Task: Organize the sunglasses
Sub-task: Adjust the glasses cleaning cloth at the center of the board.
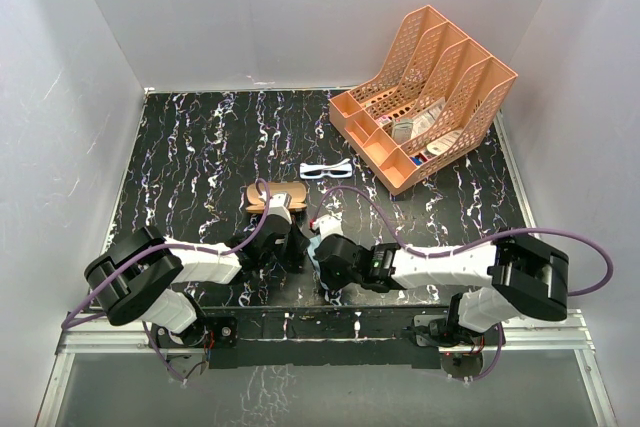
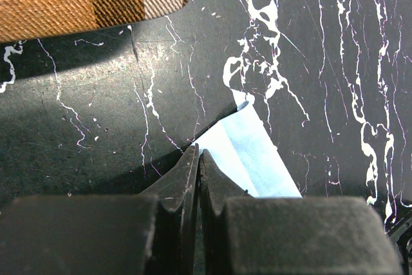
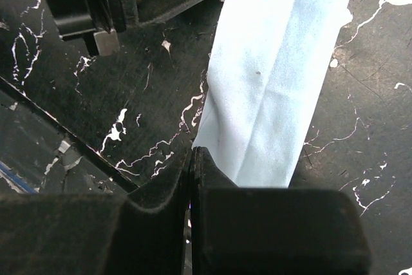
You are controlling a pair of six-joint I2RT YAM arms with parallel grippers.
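Observation:
The sunglasses [image 1: 326,169], thin white frame with bluish lenses, lie on the black marbled table beyond both arms, just right of the brown plaid case [image 1: 274,195]. My left gripper [image 1: 293,245] rests low near the table's front, its jaws shut [image 2: 197,154] on the edge of a light blue cloth. My right gripper [image 1: 326,263] is shut too [image 3: 193,151]. The folded light blue cloth [image 3: 283,75] is held stretched between the two grippers. One cloth corner [image 2: 251,152] reaches the left fingertips and another reaches the right ones. The sunglasses show in neither wrist view.
An orange desk organizer [image 1: 430,92] with small items in its slots stands at the back right. The case's end [image 2: 90,1] shows a cream inside. The table's front edge [image 3: 38,133] runs close to the right gripper. White walls enclose the table.

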